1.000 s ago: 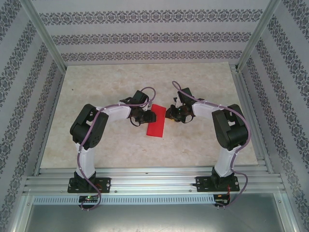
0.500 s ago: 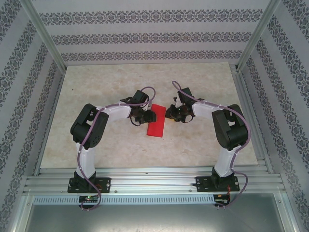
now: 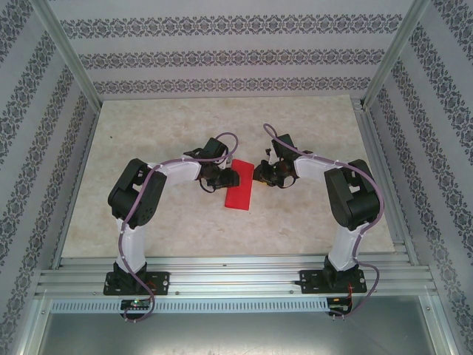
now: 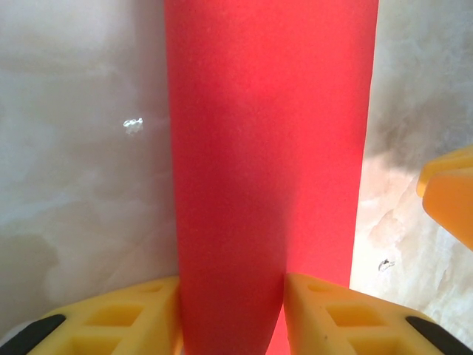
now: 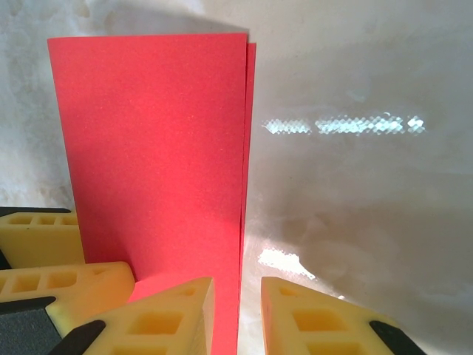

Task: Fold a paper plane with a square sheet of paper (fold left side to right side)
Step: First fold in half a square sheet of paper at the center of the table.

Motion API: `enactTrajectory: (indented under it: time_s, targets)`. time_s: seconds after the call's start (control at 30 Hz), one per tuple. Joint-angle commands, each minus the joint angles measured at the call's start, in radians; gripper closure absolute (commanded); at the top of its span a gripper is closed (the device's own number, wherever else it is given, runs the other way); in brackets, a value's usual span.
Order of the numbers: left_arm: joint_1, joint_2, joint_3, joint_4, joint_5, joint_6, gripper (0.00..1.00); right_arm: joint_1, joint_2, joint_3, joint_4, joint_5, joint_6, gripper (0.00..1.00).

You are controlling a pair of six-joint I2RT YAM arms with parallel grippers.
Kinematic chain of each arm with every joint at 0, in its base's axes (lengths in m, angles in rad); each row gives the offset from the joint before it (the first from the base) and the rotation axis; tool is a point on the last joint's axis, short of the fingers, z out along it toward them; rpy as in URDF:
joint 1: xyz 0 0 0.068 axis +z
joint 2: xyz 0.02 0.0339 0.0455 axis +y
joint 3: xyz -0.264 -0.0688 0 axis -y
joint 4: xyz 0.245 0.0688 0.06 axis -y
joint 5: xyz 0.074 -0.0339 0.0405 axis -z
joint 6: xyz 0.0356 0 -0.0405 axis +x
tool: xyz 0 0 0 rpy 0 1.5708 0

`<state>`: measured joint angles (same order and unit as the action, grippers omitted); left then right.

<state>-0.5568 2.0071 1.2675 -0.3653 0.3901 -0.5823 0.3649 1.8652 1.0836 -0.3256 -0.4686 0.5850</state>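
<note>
- Where the paper (image 3: 238,194) lies, mid-table between the two wrists, it is a slim red rectangle. It lies flat, with its long edges running near to far at a slight tilt.
- The left gripper (image 3: 221,177) meets the far part of the left long edge. The right gripper (image 3: 259,174) meets the right edge near the far corner. The paper's near half is clear of both.
- The table (image 3: 148,133) is bare all round the paper. There is wide room far, left and right, and a narrower strip toward the near rail (image 3: 236,266).
- From the left wrist, the paper (image 4: 266,111) runs straight away, both long edges straight.
  - The left gripper (image 4: 230,285) has its fingers apart, and the paper fills the gap.
  - One finger (image 4: 111,318) sits just outside a long edge, and the other (image 4: 347,318) overlaps the sheet.
  - Whether they press on the paper I cannot tell.
- That view also catches a finger (image 4: 447,196) of the right gripper. It sits just beside the opposite edge, with a strip of table between.
- From the right wrist, the paper (image 5: 148,148) shows two layers at one long edge, the lower peeping slightly past the upper. The far end is square.
  - The right gripper (image 5: 238,285) has its fingers narrowly apart, astride that layered edge.
  - Bare table shows in the gap.
  - The left gripper's fingers (image 5: 44,237) sit at the opposite edge.
</note>
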Motion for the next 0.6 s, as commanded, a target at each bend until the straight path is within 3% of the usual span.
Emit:
enactTrajectory:
  time_s: [0.0,0.57]
  targets:
    - [-0.018,0.091,-0.007,0.023,-0.031,-0.001,0.59,0.016,0.001,0.019,0.015,0.009,0.016,0.77]
    - [-0.018,0.094,-0.007,0.023,-0.030,-0.001,0.58,0.042,0.023,0.035,0.019,0.015,0.030,0.81]
